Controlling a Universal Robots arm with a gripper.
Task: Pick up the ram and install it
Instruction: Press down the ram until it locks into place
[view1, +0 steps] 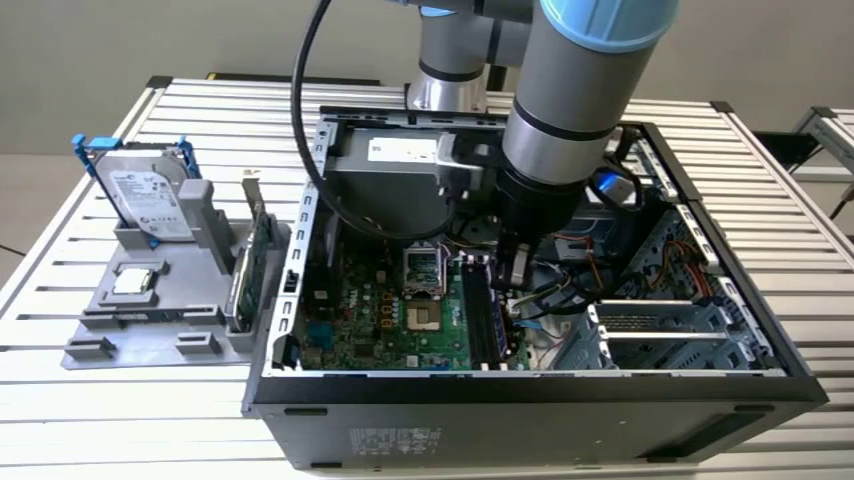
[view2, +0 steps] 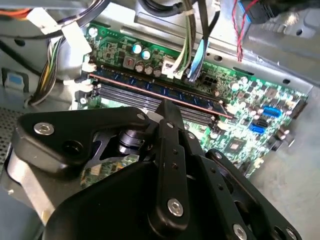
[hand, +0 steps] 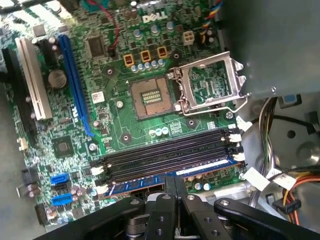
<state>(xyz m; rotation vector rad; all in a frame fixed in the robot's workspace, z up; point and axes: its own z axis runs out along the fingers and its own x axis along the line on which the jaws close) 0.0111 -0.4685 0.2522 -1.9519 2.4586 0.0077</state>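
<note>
Currently, item one: the ram (view2: 160, 92), standing edge-down in the outermost motherboard slot (hand: 170, 155). Item two: my hand (hand: 175, 186), fingers narrowed together and bearing on its top edge, I judge to seat it.

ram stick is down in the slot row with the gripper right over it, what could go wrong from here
1. The ram sits at the outermost slot; if it is not square in that slot, pressing could bend it or leave one end unseated.
2. The white latches at the slot ends may not catch it.
3. Loose cables hang close beside the slots, so the gripper could snag them.
</note>
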